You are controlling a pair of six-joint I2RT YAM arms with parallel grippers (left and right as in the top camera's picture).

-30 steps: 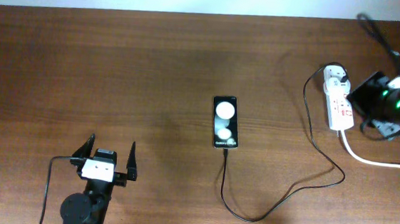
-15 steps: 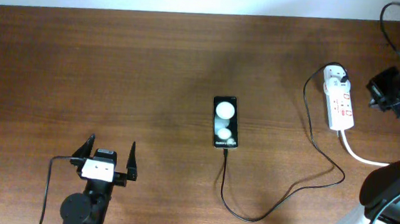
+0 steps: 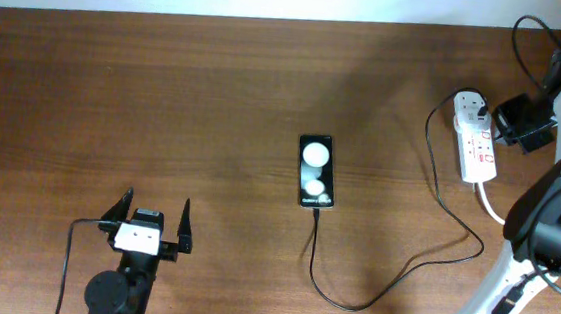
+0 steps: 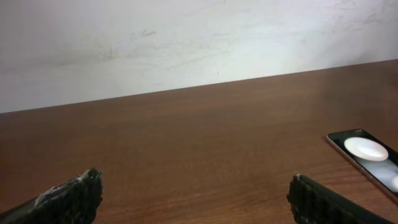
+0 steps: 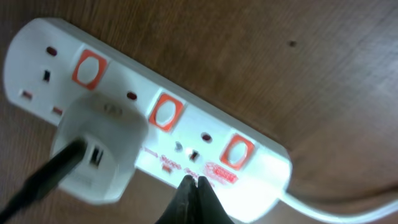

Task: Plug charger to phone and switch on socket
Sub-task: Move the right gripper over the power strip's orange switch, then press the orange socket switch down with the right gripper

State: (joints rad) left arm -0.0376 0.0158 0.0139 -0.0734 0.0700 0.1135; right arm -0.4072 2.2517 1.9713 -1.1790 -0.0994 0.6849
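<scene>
Wooden table (image 3: 166, 88): phone (image 3: 318, 170) at centre, cable (image 3: 314, 250) at its 6 o'clock end, power strip (image 3: 474, 144) at 2 o'clock. Right gripper (image 5: 194, 183), fingers pinched together and empty, has swung back over the strip's switches (image 5: 165, 112), so probably only switching remains. Left gripper (image 3: 146, 229) sits spread wide, empty.

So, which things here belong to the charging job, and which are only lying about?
Belong to the job:
- phone
- black charger cable with its white adapter
- white power strip
- right tool, shut, pointing at the strip's face

Only there:
- left tool, open, holding nothing
- wooden table
</scene>
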